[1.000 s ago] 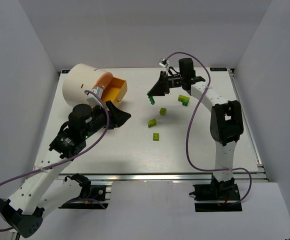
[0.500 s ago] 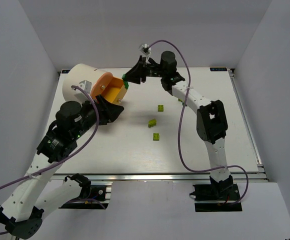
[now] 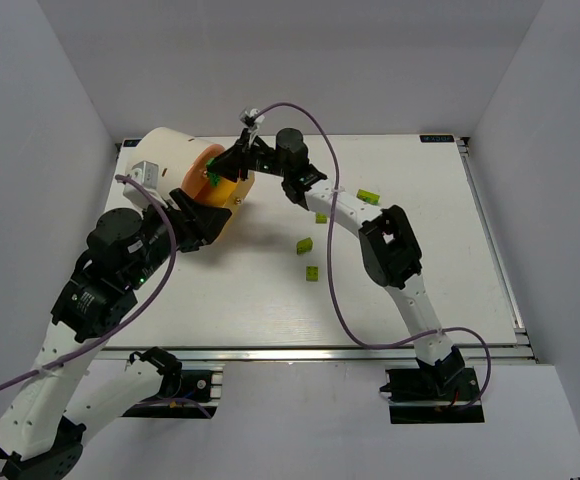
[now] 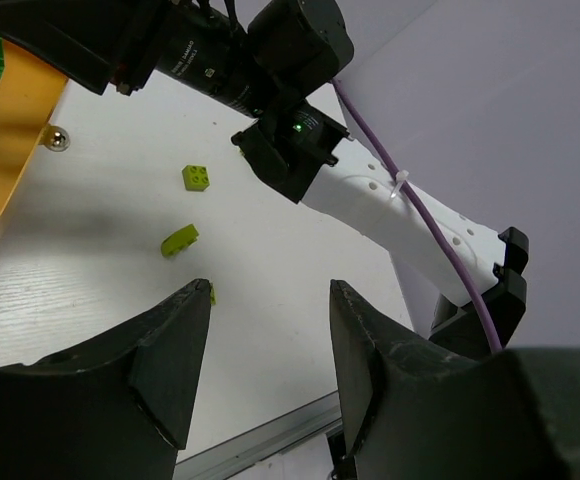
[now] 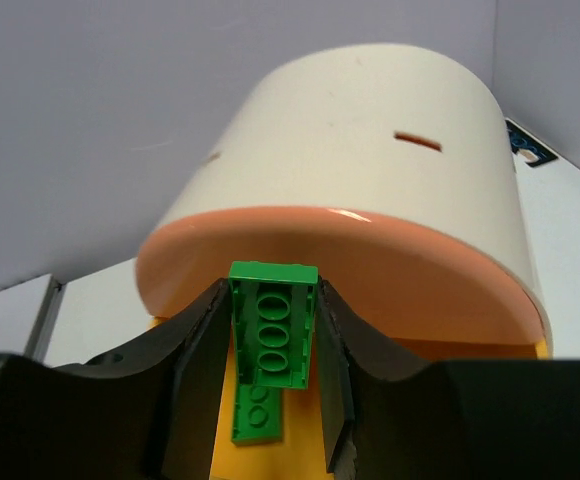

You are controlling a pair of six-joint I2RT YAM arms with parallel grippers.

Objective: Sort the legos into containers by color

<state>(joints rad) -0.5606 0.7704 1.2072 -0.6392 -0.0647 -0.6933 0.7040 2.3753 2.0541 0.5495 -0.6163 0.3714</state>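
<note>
Right claw (image 5: pixel 272 330): half closed, it grips a green lego (image 5: pixel 273 345) by its two long sides.
Green lego: upright, above the orange tray (image 3: pixel 234 192), in front of the orange face of the drum (image 5: pixel 370 130).
Left claw (image 4: pixel 270 292): open, with nothing between the fingers.
Writing: small white print on the right wrist, too small to read.
Right arm: stretched far to the left, across the table (image 3: pixel 420 290).
Left arm: bent, its claw just beside the tray.
Yellow-green legos (image 3: pixel 304 244): loose on the table.

table (image 3: pixel 470 260): white, flat | walls (image 3: pixel 30 150): grey, three sides | metal rail (image 3: pixel 300 353): near edge
</note>
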